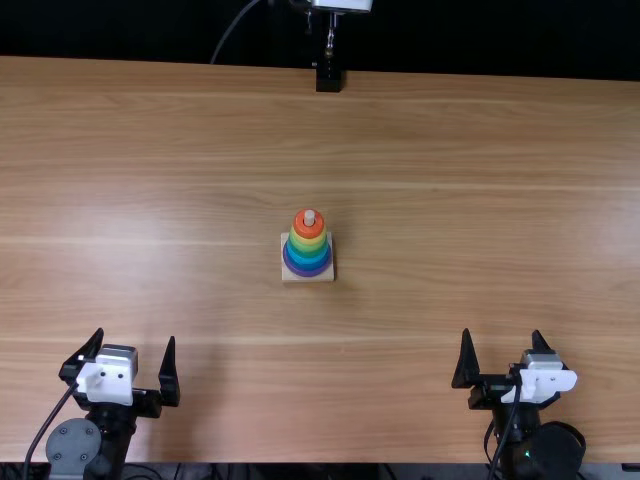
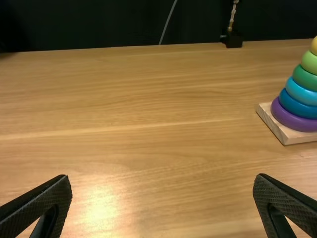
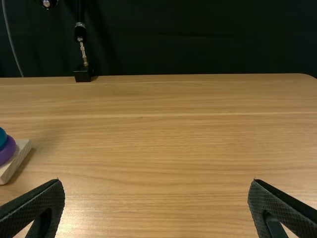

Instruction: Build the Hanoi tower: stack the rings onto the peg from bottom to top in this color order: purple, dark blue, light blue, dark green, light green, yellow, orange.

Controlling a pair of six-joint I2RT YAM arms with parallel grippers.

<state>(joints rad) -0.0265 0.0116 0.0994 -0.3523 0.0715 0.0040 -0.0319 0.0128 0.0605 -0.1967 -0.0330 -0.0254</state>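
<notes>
One peg (image 1: pixel 309 217), upright, pale tip showing above its rings, on one square wooden base (image 1: pixel 307 280); the base lies flat on the table (image 1: pixel 450 180), near the middle of the top view. Seven rings, all threaded on the peg in a tapering stack, listed from bottom to top: purple ring (image 2: pixel 297 123), widest, lowest, next to the base; dark blue ring (image 2: pixel 299 107); light blue ring (image 2: pixel 302 92); dark green ring (image 2: pixel 307 78); light green ring (image 2: pixel 311 63); yellow ring (image 2: pixel 315 47); orange ring (image 1: pixel 308 230), smallest, topmost, around the peg just below its tip. Order matches the one called for. One left gripper (image 1: pixel 136 334), at the near side of the table, black, with white fitting (image 1: pixel 107 378); fingers spread wide, nothing between them but air; well apart from the base. One right gripper (image 1: pixel 501 331), likewise at the near side, well apart from the base on its other side, with a white fitting of its own (image 1: pixel 540 382); fingers also wide apart, holding nothing. One black stand foot (image 1: pixel 328 78), at the table's far edge, beyond the peg. One thin cable (image 1: pixel 235 30), slanting in front of the dark backdrop (image 1: pixel 500 40), past the far edge.
</notes>
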